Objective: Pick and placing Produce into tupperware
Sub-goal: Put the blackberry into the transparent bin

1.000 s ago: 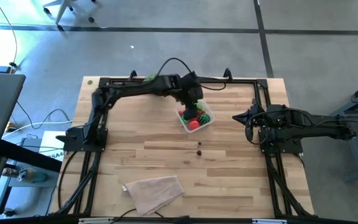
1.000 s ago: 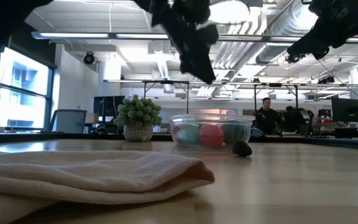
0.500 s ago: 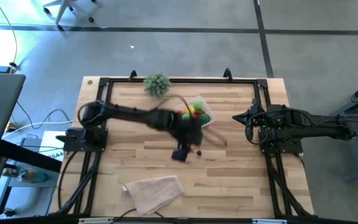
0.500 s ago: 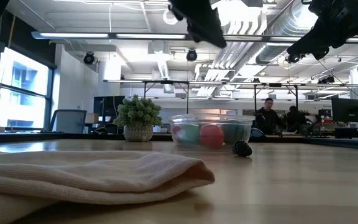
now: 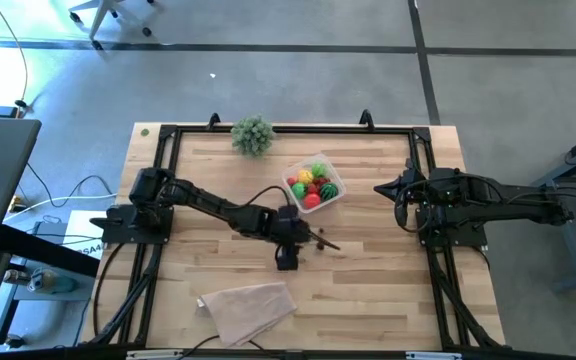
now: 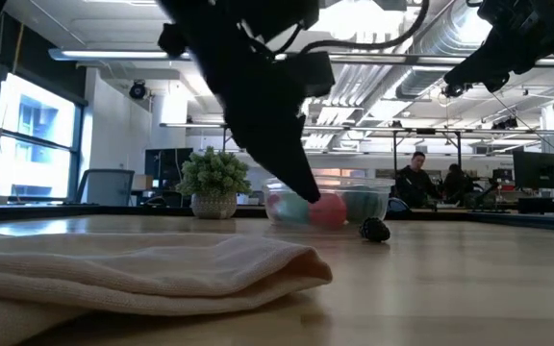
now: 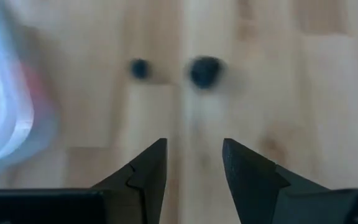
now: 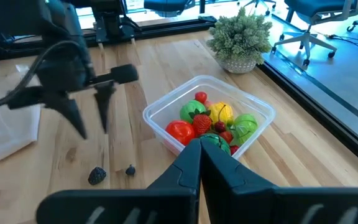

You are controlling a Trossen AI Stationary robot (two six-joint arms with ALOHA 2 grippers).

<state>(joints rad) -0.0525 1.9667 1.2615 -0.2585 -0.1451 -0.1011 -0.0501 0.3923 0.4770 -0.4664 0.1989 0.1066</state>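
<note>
Left gripper [image 7: 194, 163] hangs just above the tabletop with its two dark, wedge-shaped fingers [image 7: 146, 168] parted and nothing between them; we read this as the approach to a pick, the gap lined up toward the two small black produce pieces [image 8: 97, 175] lying loose on the bare boards (one larger and knobbly, one tiny; both look matte).

Pale, striped butcher-block wooden table [image 5: 368, 290] carries a crumpled beige cloth [image 5: 248, 303] at its near edge, well apart from the work.

Beyond the dark pieces sits the clear, rounded-square plastic tupperware [image 5: 332, 197], already holding glossy red, green and yellow toy produce [image 8: 211, 121]; we judge only the two strays remain.

Bushy pale-green plant ball [image 5: 253, 133] stands at the far edge.

Right gripper [image 8: 199, 163] waits at the right side, fingers pressed together, empty.
</note>
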